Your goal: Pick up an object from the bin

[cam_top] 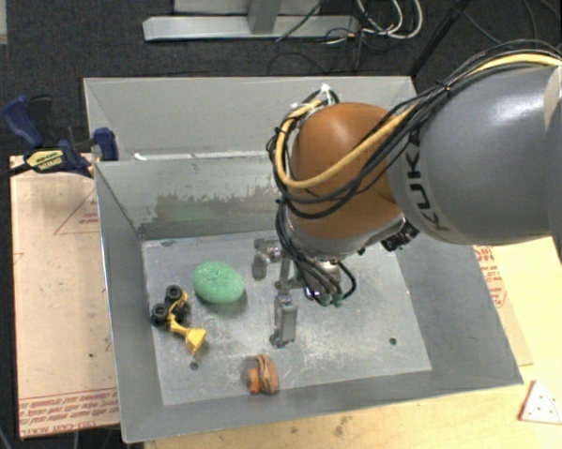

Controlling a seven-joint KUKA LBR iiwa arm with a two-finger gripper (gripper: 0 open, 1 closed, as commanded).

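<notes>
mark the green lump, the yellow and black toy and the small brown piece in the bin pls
green lump (218, 282), camera view, middle of its rounded top.
yellow and black toy (181, 324), camera view, on its yellow stem.
small brown piece (262, 374), camera view, its middle.

Green lump (218, 282) — yellow-and-black toy (178, 321) — brown disc (262, 374).

Dark speckled carpet (28, 54) is covering the floor along the top and left. A flat grey metal stand base (247, 22) is lying on it at the top edge, with loose cables (387, 7) trailing just beside it on the right.
</notes>
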